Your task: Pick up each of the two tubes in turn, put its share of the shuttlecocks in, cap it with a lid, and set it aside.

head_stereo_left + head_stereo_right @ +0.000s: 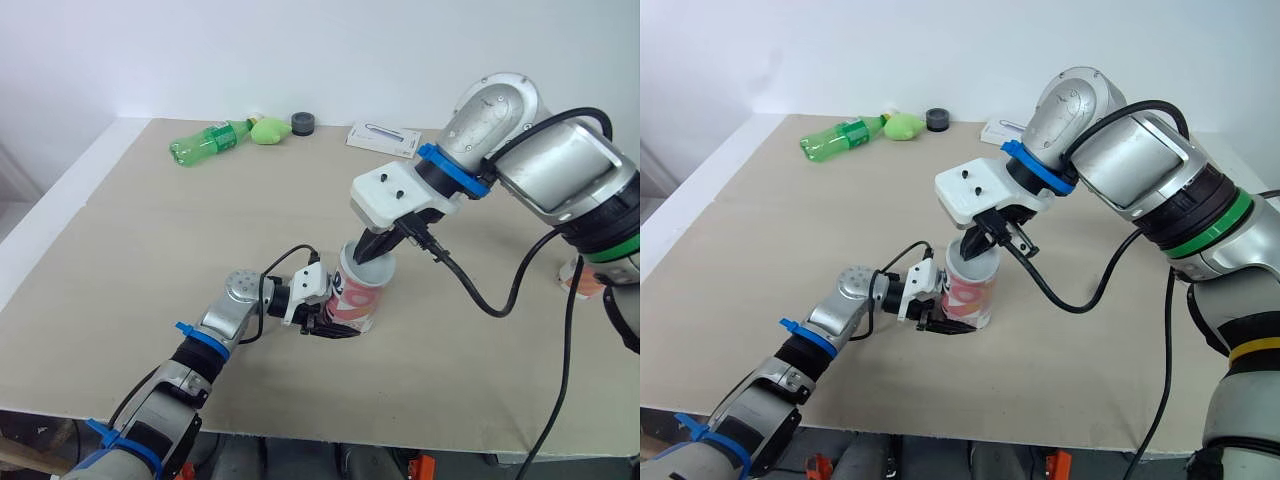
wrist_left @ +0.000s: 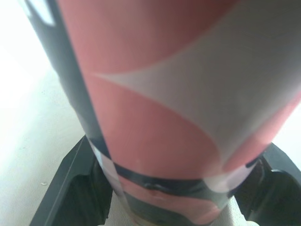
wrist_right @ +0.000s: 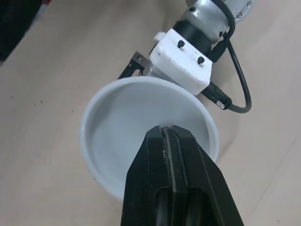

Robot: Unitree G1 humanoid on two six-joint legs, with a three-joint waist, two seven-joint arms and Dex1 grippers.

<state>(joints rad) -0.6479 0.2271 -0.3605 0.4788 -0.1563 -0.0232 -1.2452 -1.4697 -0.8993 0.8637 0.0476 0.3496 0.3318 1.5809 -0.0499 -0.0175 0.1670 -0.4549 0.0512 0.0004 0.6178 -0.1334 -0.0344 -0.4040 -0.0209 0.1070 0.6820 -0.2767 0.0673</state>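
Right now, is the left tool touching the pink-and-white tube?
Touching. In the left wrist view the black fingers of the left tool press against both sides of the tube near its base, with no gap.

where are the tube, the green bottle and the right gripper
tube (image 1: 362,298): left eye view, pink and white side
green bottle (image 1: 205,142): left eye view, mid body
right gripper (image 3: 168,134): right wrist view, shut fingertips
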